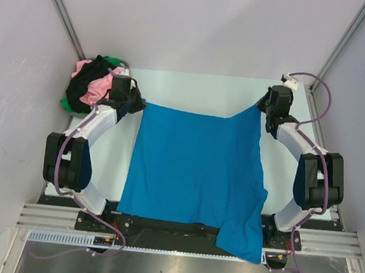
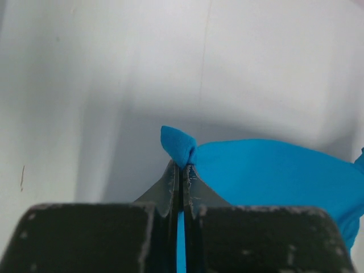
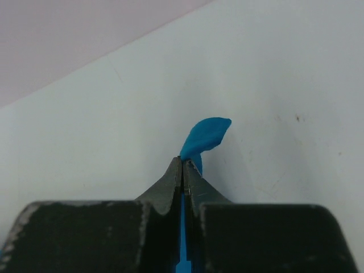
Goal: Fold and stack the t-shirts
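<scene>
Far corners of the bright blue cotton t-shirt (image 1: 195, 169) are pinched, left fingers (image 2: 169, 190) and right fingers (image 3: 170, 185) clamped on cloth; stretched taut between them, probably for flattening.

You see soft matt cloth in the blue t-shirt (image 1: 196, 163), and a smooth, faintly glossy tabletop (image 1: 199, 90).
</scene>
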